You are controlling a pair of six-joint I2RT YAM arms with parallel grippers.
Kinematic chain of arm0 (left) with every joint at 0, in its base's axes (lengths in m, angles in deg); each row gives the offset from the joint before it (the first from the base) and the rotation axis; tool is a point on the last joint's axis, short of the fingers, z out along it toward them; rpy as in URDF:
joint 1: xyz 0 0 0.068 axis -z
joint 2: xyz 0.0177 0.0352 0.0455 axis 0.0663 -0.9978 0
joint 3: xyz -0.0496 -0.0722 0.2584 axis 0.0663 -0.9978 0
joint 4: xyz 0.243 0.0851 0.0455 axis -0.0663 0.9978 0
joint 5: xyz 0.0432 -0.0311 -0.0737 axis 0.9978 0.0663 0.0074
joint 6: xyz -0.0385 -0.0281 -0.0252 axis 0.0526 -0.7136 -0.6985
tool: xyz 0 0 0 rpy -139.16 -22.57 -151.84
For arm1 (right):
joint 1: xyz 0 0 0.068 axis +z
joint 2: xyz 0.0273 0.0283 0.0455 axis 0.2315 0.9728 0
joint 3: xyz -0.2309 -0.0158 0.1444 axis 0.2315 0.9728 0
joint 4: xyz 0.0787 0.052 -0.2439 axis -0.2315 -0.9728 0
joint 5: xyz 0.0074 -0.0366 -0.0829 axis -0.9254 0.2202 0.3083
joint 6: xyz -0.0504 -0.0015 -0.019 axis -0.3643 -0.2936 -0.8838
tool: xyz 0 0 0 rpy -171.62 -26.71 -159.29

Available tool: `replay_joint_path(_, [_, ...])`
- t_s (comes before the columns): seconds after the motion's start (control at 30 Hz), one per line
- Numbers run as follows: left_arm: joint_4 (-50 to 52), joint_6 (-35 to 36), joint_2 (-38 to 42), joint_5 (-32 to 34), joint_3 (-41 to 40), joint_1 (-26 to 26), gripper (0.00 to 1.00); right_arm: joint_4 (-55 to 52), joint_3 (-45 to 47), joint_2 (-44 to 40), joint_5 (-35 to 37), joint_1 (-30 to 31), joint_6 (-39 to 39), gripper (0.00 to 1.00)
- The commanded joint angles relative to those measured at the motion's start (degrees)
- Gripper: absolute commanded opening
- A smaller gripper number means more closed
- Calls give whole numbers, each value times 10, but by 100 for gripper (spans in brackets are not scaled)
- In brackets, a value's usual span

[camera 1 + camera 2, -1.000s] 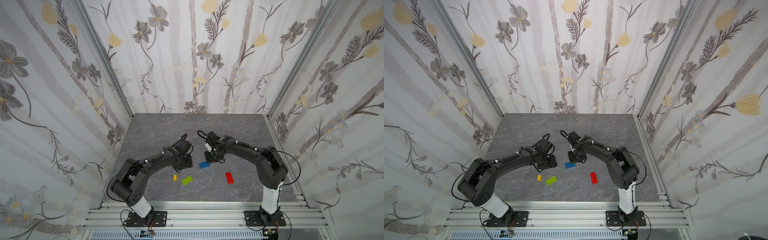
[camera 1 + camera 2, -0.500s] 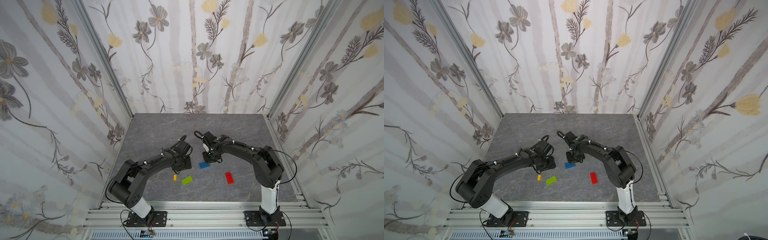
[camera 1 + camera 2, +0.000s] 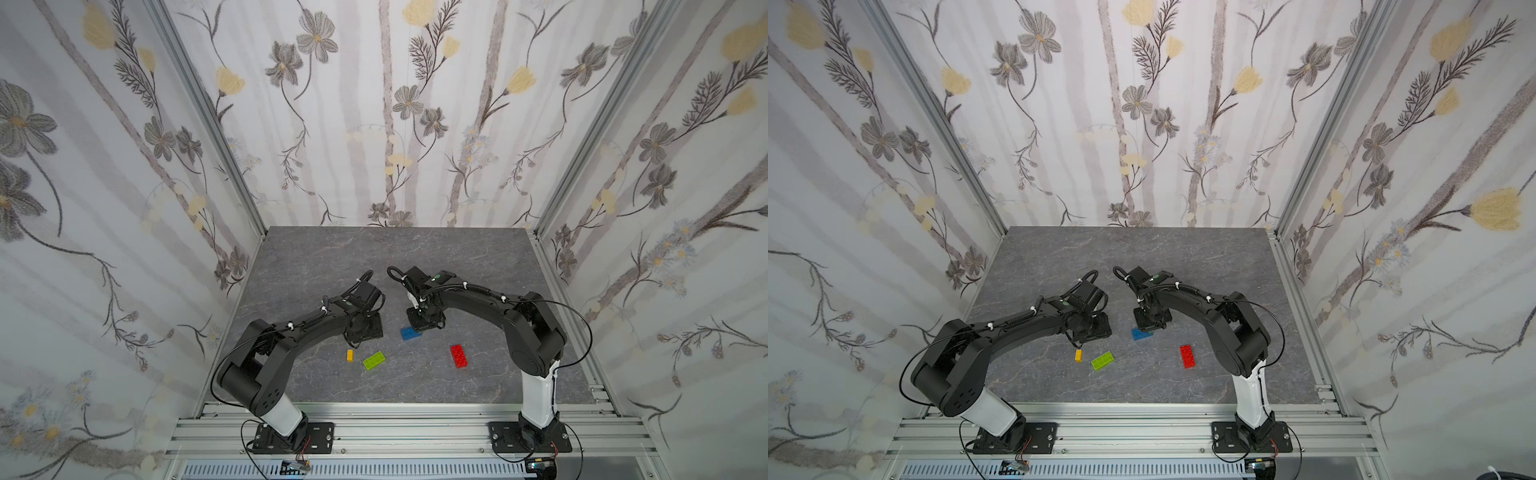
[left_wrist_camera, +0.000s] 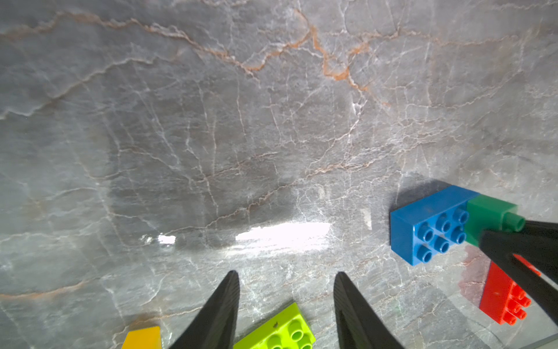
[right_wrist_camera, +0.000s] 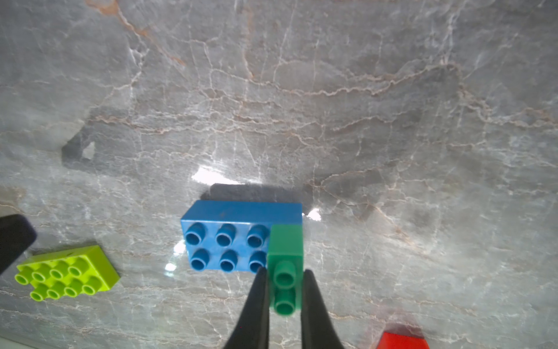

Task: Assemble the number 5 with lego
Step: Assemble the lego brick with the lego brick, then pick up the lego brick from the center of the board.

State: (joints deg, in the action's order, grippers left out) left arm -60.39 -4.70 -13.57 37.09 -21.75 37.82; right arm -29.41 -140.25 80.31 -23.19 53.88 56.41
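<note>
At the middle of the table (image 3: 478, 270), the right gripper (image 5: 283, 272) is clenched on the dark-green brick (image 5: 285, 250) over the right end of the blue brick (image 5: 229, 235), and with the left gripper (image 4: 287, 275) parted and empty to the left, an off-centre push may tip or skid that unbraced base.

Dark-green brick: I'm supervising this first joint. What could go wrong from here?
1. The right gripper, jaws shut, holds the dark-green brick at the end of the blue brick; pressing there may tip or slide the blue one.
2. Nothing steadies the blue brick: the left gripper has open jaws, away from it.
3. If poorly seated, the dark-green brick may lift off on release.
</note>
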Motion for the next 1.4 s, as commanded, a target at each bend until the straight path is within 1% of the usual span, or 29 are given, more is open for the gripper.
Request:
replay_joint_path(0.0, [-7,-9,2,4,-1,-1,51,-23,-2,15,5,1,2,15])
replay_joint_path(0.23, [-15,-14,6,2,-9,0,52,-21,4,50,13,5,16,12])
replay_joint_path(0.4, [-17,-15,8,3,-15,0,51,-19,8,60,21,10,26,11])
replay_joint_path(0.5, [-18,-13,12,5,-16,0,51,-19,7,57,14,10,31,11])
replay_joint_path(0.67, [-13,-10,20,5,-14,-2,51,-21,-15,29,-4,8,30,17])
replay_joint_path(0.8, [-6,-10,24,5,-11,-2,52,-23,-28,8,-11,7,32,33])
replay_joint_path(0.83, [-5,-10,26,6,-10,-2,52,-23,-30,4,-11,7,32,36])
replay_joint_path(1.1, [23,-8,63,15,-11,-2,52,-26,-19,-39,-11,3,29,39])
replay_joint_path(1.37, [65,-26,144,43,-59,-9,55,-23,-5,-86,-31,17,15,41])
